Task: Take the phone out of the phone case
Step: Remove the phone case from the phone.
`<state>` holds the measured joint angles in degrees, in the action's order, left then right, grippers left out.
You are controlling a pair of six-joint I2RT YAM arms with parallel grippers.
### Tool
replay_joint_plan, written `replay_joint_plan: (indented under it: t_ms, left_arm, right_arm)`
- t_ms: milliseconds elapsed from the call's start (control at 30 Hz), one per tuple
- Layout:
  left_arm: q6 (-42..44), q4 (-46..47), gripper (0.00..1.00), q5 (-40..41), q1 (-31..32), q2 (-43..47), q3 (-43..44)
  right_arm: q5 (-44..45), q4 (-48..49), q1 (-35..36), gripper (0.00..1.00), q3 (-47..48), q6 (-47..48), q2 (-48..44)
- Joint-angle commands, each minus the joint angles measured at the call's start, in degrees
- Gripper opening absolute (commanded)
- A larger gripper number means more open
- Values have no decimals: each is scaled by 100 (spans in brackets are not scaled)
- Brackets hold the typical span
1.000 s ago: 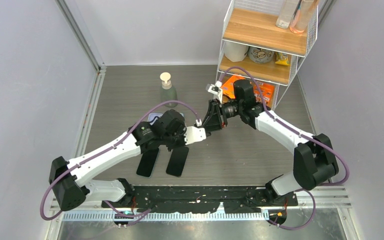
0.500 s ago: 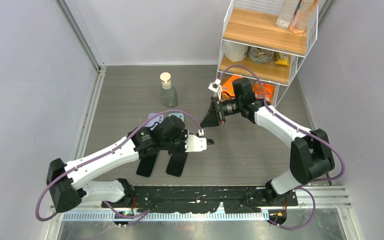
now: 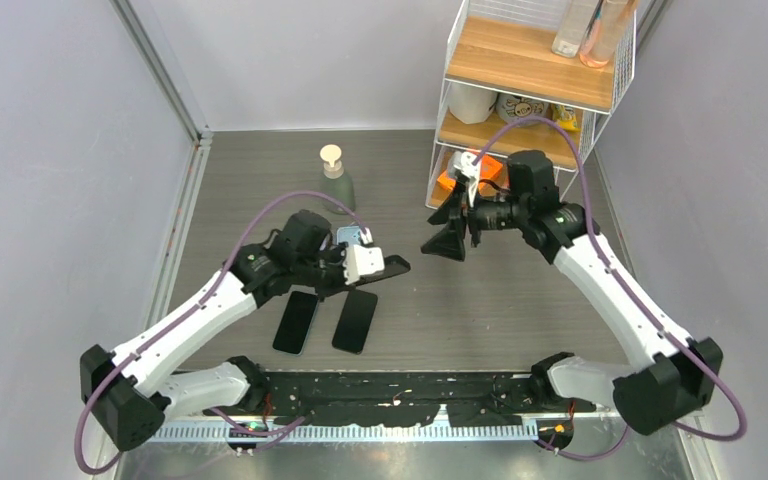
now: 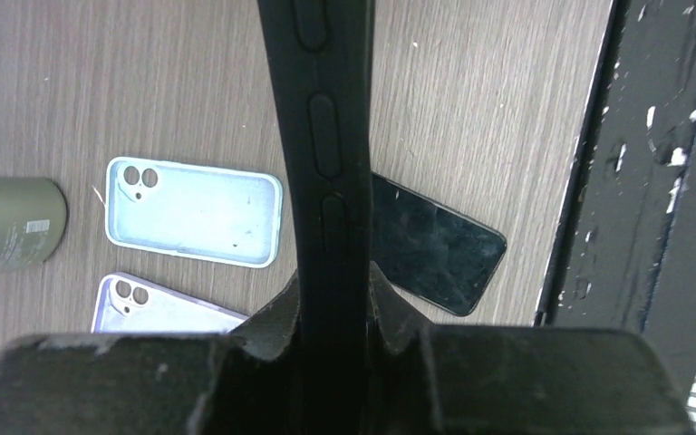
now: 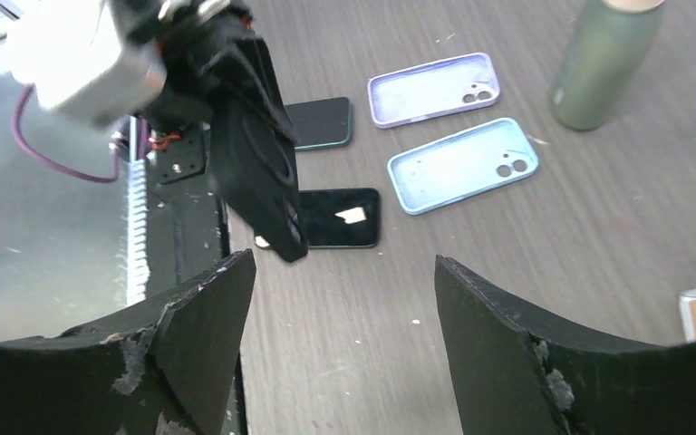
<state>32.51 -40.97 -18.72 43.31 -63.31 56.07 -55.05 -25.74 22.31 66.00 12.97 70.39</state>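
The left gripper (image 4: 331, 308) is clamped on a black phone case (image 4: 331, 136), its two fingers pressing the case's broad faces near one end. The rest of the case sticks out past the fingertips. The case is in the air above the table (image 3: 480, 300), to the right of the green pump bottle (image 3: 336, 182) and nearer the arm bases than it.

Seen edge-on from the left wrist, the case is matte black with three raised oblong buttons in a row along its side. From the right wrist its broad face shows, tilted, with rounded corners. Whether a phone sits inside it cannot be told.

The right gripper (image 5: 344, 263) is spread wide and holds nothing. It hangs apart from the case, farther right of the bottle.

Just on the base side of the bottle, an empty light blue case (image 5: 464, 163) and an empty lilac case (image 5: 433, 88) lie side by side. Beyond them, farther from the bottle, two dark-screened phones (image 3: 296, 322) lie flat.
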Motion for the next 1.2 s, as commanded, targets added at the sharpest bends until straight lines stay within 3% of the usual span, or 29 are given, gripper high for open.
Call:
replay_joint_plan:
  t_ms: [0, 200, 400, 733, 1167]
  left_arm:
    - [-348, 161, 0, -1372, -610, 425, 406]
    - [-712, 236, 0, -2244, -1006, 591, 633]
    - [-1126, 362, 0, -2769, -1027, 491, 807]
    - [-1168, 409, 0, -2972, -1028, 311, 802]
    - [-1118, 415, 0, -2983, -1027, 328, 785]
  right_arm:
    - [325, -375, -16, 79, 16, 931, -641]
    - [-201, -493, 95, 79, 127, 1180, -823]
    - [-23, -767, 694, 69, 640, 1312, -309]
    - [36, -812, 1188, 64, 871, 1353, -65]
    - [158, -991, 1216, 60, 729, 1612, -145]
